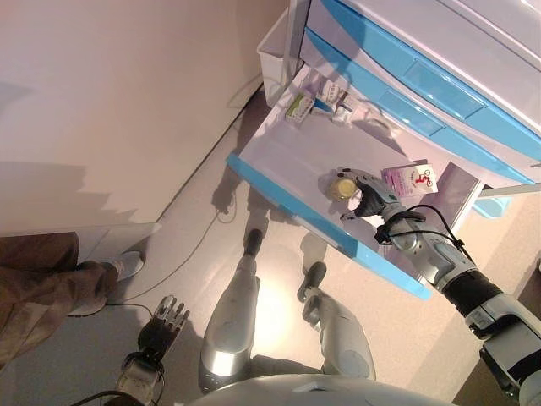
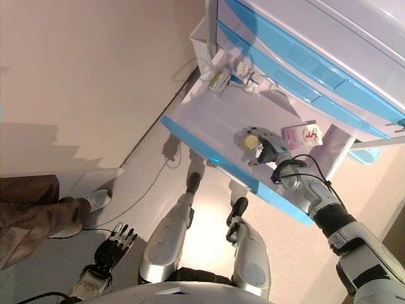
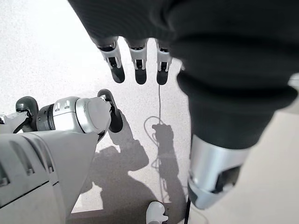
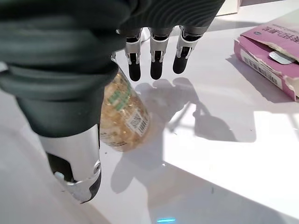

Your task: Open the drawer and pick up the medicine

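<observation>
The white drawer (image 1: pixel 287 156) with a blue front stands pulled out of the blue-fronted cabinet (image 1: pixel 423 80). A small clear medicine bottle (image 1: pixel 342 184) of yellowish pills lies on the drawer floor. My right hand (image 1: pixel 372 196) reaches into the drawer and is beside the bottle, its open fingers around it. In the right wrist view the bottle (image 4: pixel 122 116) lies between the thumb (image 4: pixel 74 163) and the straight fingers (image 4: pixel 154 58), and nothing is gripped. My left hand (image 1: pixel 162 326) hangs low over the floor, fingers straight and empty.
A pink medicine box (image 1: pixel 408 178) lies in the drawer just beyond my right hand. Several more small boxes (image 1: pixel 300 108) sit at the drawer's far end. A person's leg and shoe (image 1: pixel 125 264) stand on the floor at the left, by a white wall.
</observation>
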